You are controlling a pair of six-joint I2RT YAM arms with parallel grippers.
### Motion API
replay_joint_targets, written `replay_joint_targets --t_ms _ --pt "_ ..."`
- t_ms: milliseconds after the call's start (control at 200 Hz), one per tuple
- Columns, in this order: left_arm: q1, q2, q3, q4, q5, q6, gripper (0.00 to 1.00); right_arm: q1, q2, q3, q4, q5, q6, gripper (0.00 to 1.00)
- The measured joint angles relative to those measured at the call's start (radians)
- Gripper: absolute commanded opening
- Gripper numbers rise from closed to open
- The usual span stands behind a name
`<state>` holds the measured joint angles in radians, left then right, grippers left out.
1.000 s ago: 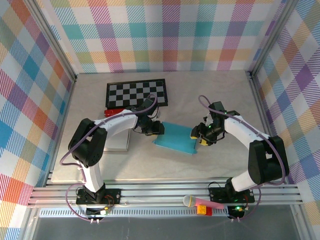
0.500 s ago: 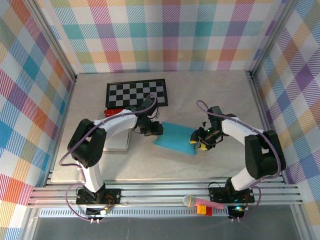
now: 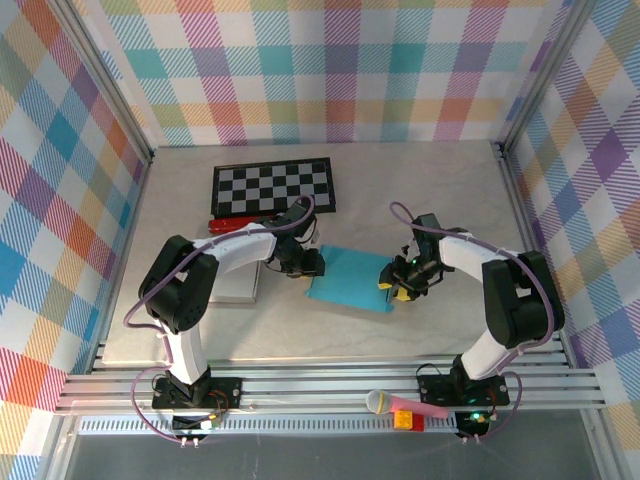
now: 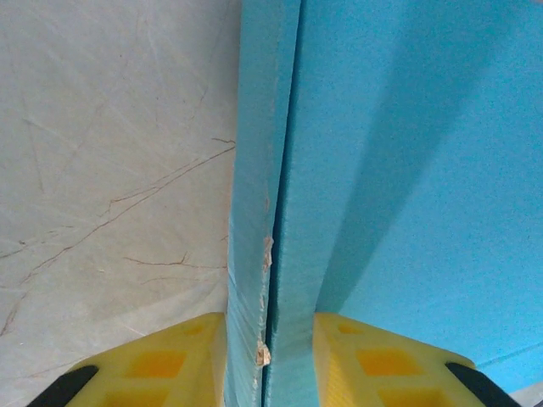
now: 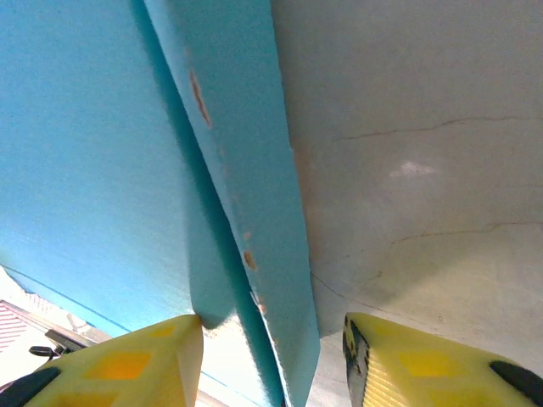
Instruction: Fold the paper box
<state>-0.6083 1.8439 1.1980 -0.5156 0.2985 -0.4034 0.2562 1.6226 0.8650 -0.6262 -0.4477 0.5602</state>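
Left gripper [image 4: 270,337] pinches one folded edge of the blue paper box [image 3: 350,278], which lies flat on the table [image 3: 450,200] between the arms, long axis running gripper to gripper; right gripper [image 5: 273,349] straddles the opposite edge, jaws not yet closed.

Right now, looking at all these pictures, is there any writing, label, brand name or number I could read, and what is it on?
None: no word, number or sign can be read in any view.
The blue paper box is plain, even seen up close.
The checkerboard has dark and light squares only, with no letters or numbers.
The toy microphone is too small to tell whether it carries a label.
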Motion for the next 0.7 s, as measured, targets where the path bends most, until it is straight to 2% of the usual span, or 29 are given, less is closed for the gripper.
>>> replay_joint_targets --t_ms 120,375,700 --pt "0.000 0.000 -0.008 0.017 0.008 0.000 0.28 0.000 0.000 0.000 0.002 -0.004 0.000 0.48" --pt "0.001 -0.013 -0.045 0.082 0.043 -0.010 0.16 0.000 0.011 0.000 0.035 -0.045 -0.023 0.55" --pt "0.033 -0.033 -0.110 0.174 0.116 -0.046 0.08 -0.031 0.018 0.046 0.022 -0.060 -0.070 0.65"
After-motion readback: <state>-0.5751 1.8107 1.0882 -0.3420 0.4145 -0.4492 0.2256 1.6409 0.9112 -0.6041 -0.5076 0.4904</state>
